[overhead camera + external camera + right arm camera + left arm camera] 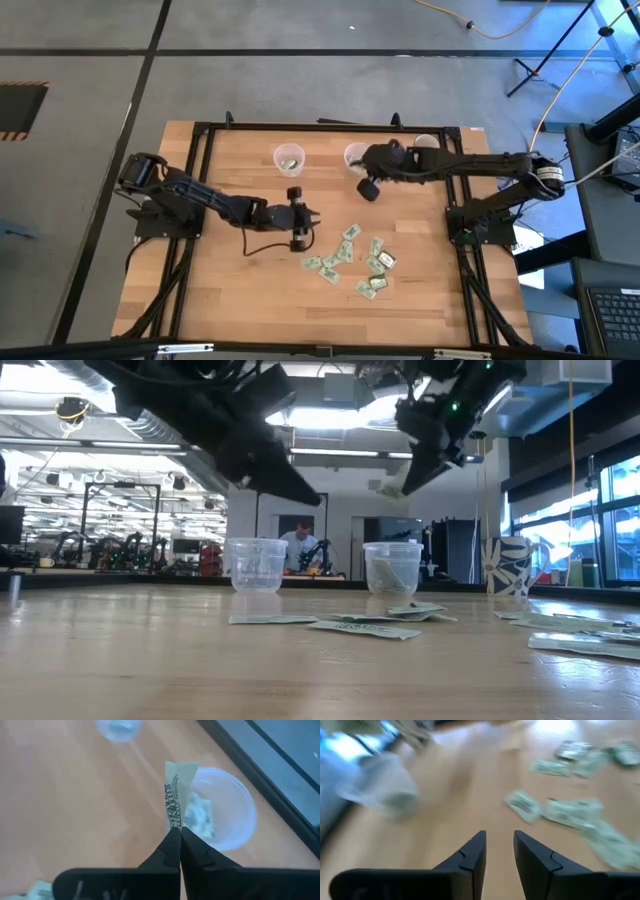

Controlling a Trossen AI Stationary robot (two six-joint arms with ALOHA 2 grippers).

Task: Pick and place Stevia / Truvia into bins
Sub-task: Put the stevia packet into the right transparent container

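Count of things on and over the wooden table

Two clear plastic cups (289, 158) (356, 156) stand at upper centre, a white patterned mug (425, 144) right of them; roughly ten loose sachets (350, 258) lie at lower centre, one more sachet (176, 795) is pinched aloft; two arms, two grippers (317, 222) (358, 163).

table (230, 290): light wood | on it: two bins (289, 158), mug (426, 143), scattered sachets (352, 262)

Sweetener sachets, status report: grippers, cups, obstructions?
Right gripper shut on white paper sachet above right clear plastic cup. Left gripper open, empty, near scattered pale green sachets. Nothing blocking.
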